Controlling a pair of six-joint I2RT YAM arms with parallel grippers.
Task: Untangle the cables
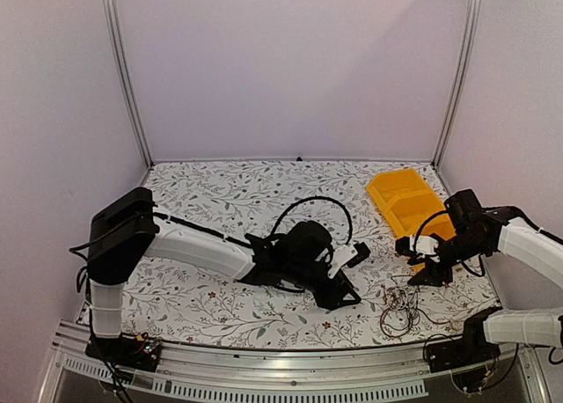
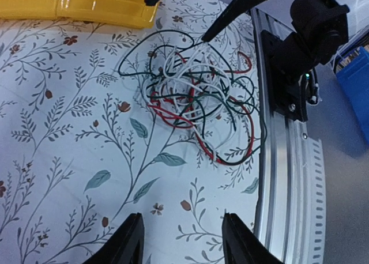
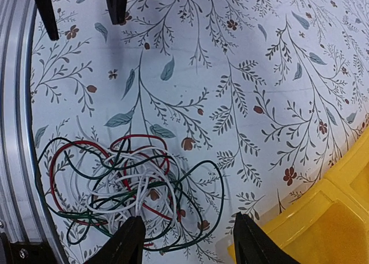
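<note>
Near the front rail [image 2: 288,160], right side: one tangle of dark green, red and white cables [image 2: 196,97], beside one yellow bin [image 1: 400,201].
Two arms: left gripper [image 2: 179,232] low, aimed at it, jaws apart, empty; right gripper [image 3: 187,238] above it, jaws spread, empty.

A bench [image 1: 211,187] with a white top printed in leaves and small flowers fills the booth. A yellow bin [image 1: 403,201] with a divider across it lies angled toward the far right corner. A slotted aluminium rail [image 1: 290,368] runs along the bench's near edge, two metal posts [image 1: 126,77] rise against plain pale walls [image 1: 290,69], and beyond the rail a blue object [image 2: 354,85], possibly a box, shows at the frame's edge.
</note>
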